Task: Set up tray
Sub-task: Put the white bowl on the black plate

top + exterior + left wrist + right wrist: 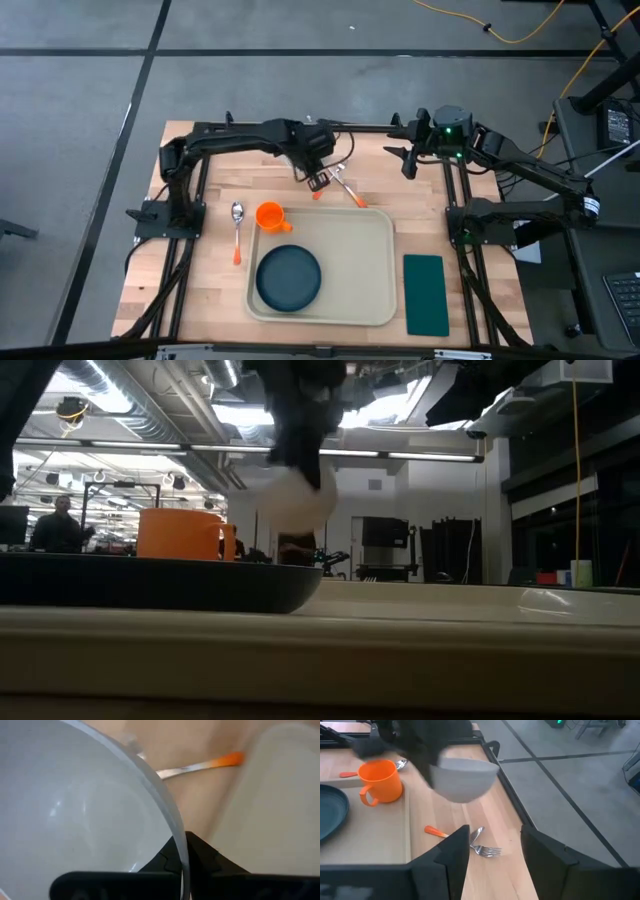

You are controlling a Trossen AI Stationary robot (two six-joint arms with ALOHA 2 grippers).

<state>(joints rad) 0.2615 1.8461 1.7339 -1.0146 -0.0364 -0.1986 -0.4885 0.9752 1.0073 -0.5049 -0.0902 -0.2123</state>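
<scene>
The beige tray (350,250) lies in the middle of the table, with a dark blue plate (289,277) and an orange cup (270,216) on it. My left gripper (320,180) hovers just beyond the tray's far edge and is shut on a white bowl (462,780), which hangs in the air in the low view (295,500). From above, the wrist hides the bowl. My right gripper (492,852) is open and waits at the far right of the table (410,160), touching nothing. My left gripper (186,862) holds the white bowl by its rim (181,847), pinched with one finger inside the bowl and one finger (207,860) outside. The bowl is lifted clear of the table, tilted, above the bare wood next to the tray's far edge.
An orange-handled fork (482,847) lies on the wood under the bowl, by the tray's far edge (345,188). A spoon (237,228) rests left of the tray, and a dark green napkin (425,293) lies to its right. The tray's right half is bare.
</scene>
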